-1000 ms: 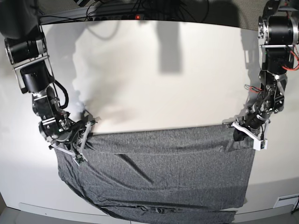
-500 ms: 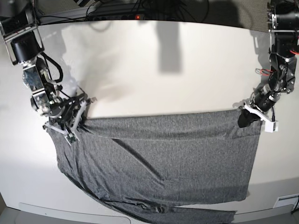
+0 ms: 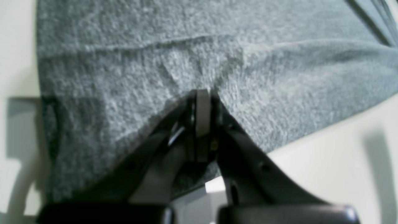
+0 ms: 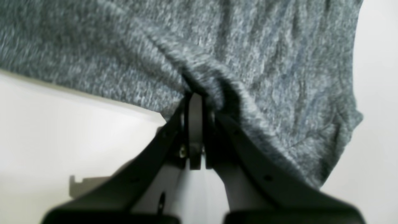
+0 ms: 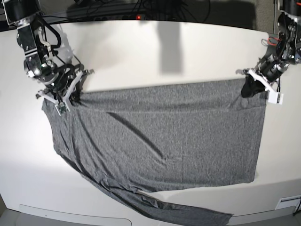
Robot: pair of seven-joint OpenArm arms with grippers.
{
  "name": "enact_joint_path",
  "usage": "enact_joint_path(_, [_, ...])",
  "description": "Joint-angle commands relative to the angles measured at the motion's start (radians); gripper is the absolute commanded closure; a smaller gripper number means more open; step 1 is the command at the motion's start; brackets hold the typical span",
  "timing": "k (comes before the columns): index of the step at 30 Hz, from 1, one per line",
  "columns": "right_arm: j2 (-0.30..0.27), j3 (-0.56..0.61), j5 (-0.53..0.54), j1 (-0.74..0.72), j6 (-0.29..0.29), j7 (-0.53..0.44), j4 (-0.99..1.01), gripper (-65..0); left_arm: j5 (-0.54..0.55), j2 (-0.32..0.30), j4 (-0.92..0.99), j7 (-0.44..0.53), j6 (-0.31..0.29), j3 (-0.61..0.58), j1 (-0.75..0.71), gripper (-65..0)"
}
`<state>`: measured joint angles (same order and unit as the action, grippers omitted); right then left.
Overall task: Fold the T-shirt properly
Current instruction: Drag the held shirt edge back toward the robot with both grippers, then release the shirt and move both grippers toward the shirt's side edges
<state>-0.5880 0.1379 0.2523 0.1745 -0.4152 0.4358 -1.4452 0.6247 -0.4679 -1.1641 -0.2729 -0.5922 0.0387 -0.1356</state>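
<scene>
Two arms: I have both on the near edge of the shirt, one at each corner, dragging it flat across the table (image 5: 155, 52)
Shirt (image 5: 160, 136): the grey cloth lies spread over the middle and far part of the table, its top edge stretched almost straight between my two grippers; one long sleeve trails off toward the far edge, and a diagonal crease runs across the body
Step in hand: I judge this as the spreading stage, pulling the shirt toward me and taut before any fold is made
Change from earlier: a second ago the top edge sat much farther from me and the bottom hung over the far edge; now the whole body is on the table and both arms have moved well back toward me
Next move: I think it calls for setting the edge down, letting go, then dealing with the loose sleeve and the crease before folding; too much more pull would stretch the thin knit
Right gripper (image 4: 196, 93): jaws pressed together with a bunch of cloth pinched between them at the corner
Left gripper (image 3: 202, 91): jaws likewise closed tight on the cloth, puckers radiating from the tip
</scene>
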Motion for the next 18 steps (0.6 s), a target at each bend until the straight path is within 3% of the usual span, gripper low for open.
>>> enact_joint_path(1, [-0.013, -0.012, -0.005, 0.040, -0.010, 0.061, -0.022, 0.0, -0.022, -0.018, -0.029, -0.047, 0.027, 0.014, -0.029, 0.0])
enact_joint_path(11, [0.020, -0.154, -0.005, 0.312, -0.011, 0.058, -0.173, 0.0, -0.021, -0.017, -0.113, -0.055, 0.027, 0.216, -0.262, 0.0])
enact_joint_path(18, [0.063, -0.211, -0.006, 0.439, -0.013, 0.060, -0.235, 0.0, -0.020, -0.003, -0.148, -0.041, -0.084, 0.325, -0.381, 0.0])
